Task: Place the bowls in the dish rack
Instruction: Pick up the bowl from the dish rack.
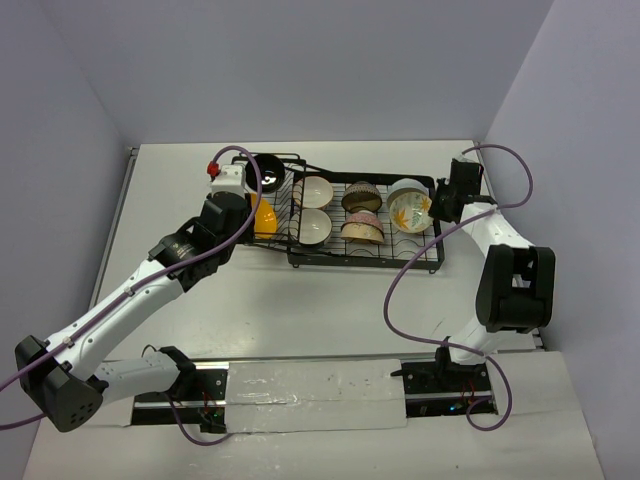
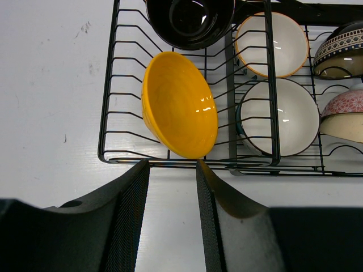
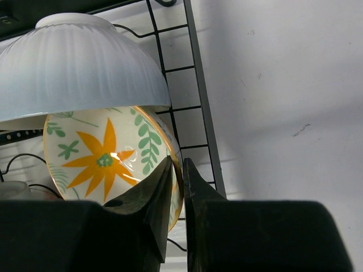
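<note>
- Rack: black wire, mid-table, long side across the top view; all bowls seen lie in it.
- Left gripper: fingers apart, nothing between them; it hovers over bare table just outside the rack's near left edge.
- Yellow bowl: tilted on edge in the rack's left end section, propped among the wires. It lies just beyond the left gripper's fingertips, in line with the gap and apart from both fingers.
- Black bowl: same section, behind the yellow bowl, farther from the left gripper.
- White bowls, two: one farther off, one nearer, in the next section, to the right of the yellow bowl across a wire divider.
- Patterned bowls, two: dark banded and pink, farther right again.
- Right gripper: at the rack's right end, fingers drawn almost together and pinching the floral bowl's rim.
- Floral bowl: cream, with an orange flower and green leaves, on edge, inside facing the right wrist camera. Its right rim runs into the narrow gap between the fingers.
- Ribbed bowl: pale, outside showing, just behind the floral bowl and overlapping its top edge; clear of the right gripper.
</note>
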Robot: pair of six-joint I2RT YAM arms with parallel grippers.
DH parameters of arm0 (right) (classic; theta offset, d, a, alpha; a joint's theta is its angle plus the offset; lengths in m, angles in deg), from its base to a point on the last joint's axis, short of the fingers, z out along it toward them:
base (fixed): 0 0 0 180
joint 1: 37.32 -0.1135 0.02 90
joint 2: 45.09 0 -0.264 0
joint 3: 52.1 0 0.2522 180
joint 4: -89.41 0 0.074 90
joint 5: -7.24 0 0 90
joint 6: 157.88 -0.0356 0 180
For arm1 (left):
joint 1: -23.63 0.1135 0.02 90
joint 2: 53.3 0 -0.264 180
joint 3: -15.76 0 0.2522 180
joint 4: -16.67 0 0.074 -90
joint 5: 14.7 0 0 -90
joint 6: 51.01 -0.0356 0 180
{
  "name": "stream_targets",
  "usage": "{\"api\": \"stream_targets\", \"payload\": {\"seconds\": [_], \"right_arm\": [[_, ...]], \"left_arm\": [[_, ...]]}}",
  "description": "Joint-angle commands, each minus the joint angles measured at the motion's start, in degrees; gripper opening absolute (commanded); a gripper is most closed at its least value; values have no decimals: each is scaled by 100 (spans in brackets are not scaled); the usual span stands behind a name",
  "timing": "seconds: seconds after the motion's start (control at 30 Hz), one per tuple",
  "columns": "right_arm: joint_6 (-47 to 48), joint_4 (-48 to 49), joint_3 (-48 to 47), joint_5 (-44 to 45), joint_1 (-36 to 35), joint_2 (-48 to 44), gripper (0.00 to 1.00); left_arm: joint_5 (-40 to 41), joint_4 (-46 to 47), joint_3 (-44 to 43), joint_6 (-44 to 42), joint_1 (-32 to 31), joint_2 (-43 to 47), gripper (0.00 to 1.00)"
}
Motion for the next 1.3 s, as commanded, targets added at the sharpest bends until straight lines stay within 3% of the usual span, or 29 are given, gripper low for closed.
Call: {"api": "stream_targets", "payload": {"seconds": [0.0,0.23,0.43,0.9,1.27], "right_arm": [[76,33,-251,185,46,-306,18],[111,33,-207,176,54,-359,13],[137,6,-189,-17,54,-333,0],[295,-64,-110,-404,46,-447,0],[348,-301,30,-369,-51,-1070,0]], "left_arm": [[-90,218,-36,-75,-20,66,44],[-90,218,-36,-83,-20,66,44],[-117,210,-44,-83,-20,57,43],[-134,218,-44,-75,-20,31,43],[-152,210,-44,-66,-20,-13,43]]}}
